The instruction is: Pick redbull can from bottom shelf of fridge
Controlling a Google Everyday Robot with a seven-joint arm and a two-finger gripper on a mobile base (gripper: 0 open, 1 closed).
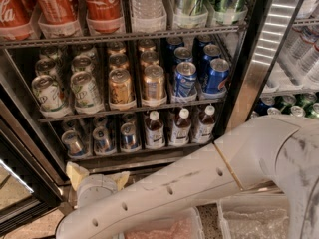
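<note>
The fridge stands open in front of me. On its bottom shelf slim blue-and-silver redbull cans stand in three lanes at the left, with more behind them. My gripper sits low at the left, just below and in front of the shelf's steel front edge, under the redbull lanes. Its two yellowish fingertips are spread apart with nothing between them. My white arm runs from the right across the bottom of the view.
Brown bottles with white caps fill the bottom shelf's right side. The rack above holds green-white cans, gold cans and wider dark-blue cans. The black door edge is at the left. Clear bins lie below the arm.
</note>
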